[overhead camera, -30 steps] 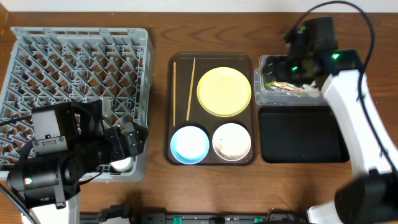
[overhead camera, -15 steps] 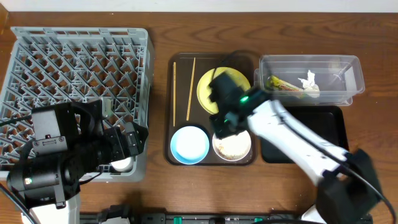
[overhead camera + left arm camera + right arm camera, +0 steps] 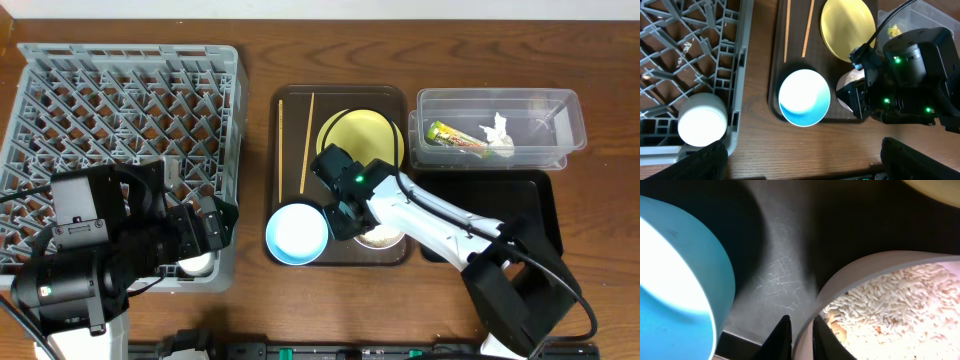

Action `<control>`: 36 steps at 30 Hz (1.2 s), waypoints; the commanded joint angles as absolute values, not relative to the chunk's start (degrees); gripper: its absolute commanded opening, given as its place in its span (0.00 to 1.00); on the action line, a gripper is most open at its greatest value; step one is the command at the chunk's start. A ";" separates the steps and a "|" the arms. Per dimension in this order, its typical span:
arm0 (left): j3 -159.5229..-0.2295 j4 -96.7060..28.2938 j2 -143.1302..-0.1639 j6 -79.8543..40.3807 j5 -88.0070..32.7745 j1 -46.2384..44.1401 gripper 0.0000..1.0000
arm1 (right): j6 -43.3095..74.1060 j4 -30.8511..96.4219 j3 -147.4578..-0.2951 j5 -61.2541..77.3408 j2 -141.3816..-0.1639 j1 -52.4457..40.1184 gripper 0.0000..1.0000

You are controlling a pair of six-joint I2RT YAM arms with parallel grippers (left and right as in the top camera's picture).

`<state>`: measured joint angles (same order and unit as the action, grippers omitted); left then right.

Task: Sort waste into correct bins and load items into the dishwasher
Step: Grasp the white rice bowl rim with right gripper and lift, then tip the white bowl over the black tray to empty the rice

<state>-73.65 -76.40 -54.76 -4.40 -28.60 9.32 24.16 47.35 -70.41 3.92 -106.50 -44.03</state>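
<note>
On brown tray (image 3: 293,150), right gripper (image 3: 801,332) clamped on white bowl (image 3: 865,262) rim beside light blue bowl (image 3: 297,234); left gripper (image 3: 810,162) spread, empty.

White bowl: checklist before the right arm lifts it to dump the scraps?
1. right gripper straddles the white bowl rim: ok, one finger on each side.
2. Grip closed on the rim: ok, nearly shut on it.
3. blue bowl apart from the white bowl: ok, tray floor shows between them in the right wrist view.
4. Blue bowl seated inside the brown tray: ok, it sits close to the tray's left edge in the overhead view.
5. black tray free to receive: cannot tell, the arm hides part of it.
6. left gripper out of the path: ok, open by the dish rack.
</note>
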 commanded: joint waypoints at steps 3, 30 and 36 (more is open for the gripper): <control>-74.50 -76.40 -54.76 -3.46 -29.36 9.56 0.98 | 24.84 48.80 -70.41 -1.67 -106.52 -43.00 0.01; -74.50 -76.40 -54.76 -3.46 -29.34 9.56 0.98 | -3.27 53.93 -56.51 56.12 -78.72 5.32 0.01; -74.50 -76.40 -54.76 -3.44 -29.34 9.56 0.98 | -13.43 48.05 -45.95 75.05 -83.02 20.23 0.01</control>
